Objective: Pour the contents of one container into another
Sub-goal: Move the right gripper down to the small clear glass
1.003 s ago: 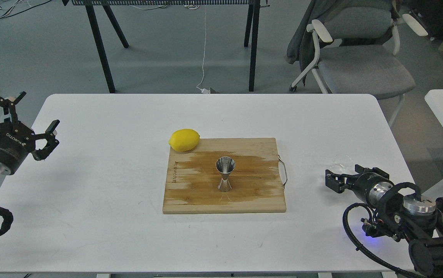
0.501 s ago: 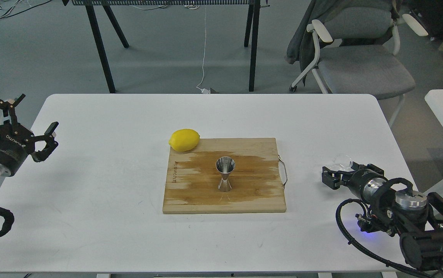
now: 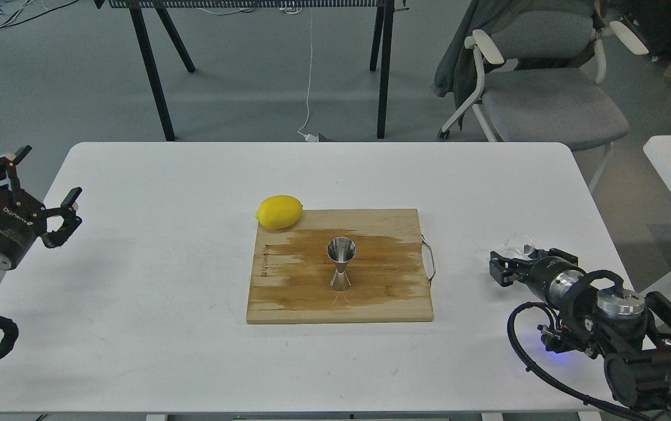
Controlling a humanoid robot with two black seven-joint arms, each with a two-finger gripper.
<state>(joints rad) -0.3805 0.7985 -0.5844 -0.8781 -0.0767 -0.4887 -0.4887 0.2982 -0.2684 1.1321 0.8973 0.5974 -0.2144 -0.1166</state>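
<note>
Standing upright on the cutting board (image 3: pixel 288 292) is the jigger (image 3: pixel 341 263). Right gripper (image 3: pixel 508 266) meets the glass cup (image 3: pixel 519 244), jaws unclear. Left gripper (image 3: pixel 34 187) jaws spread.

White table (image 3: pixel 165 292). Wooden cutting board (image 3: pixel 382 304) at centre; lemon (image 3: pixel 279 211) touching the board's far-left corner; clear glass cup (image 3: pixel 518 244) near the right edge.

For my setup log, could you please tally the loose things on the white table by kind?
Lemon: 1
Wooden cutting board: 1
Metal jigger, upright on the board: 1
Clear glass cup, by the right gripper: 1
Total: 4
</note>
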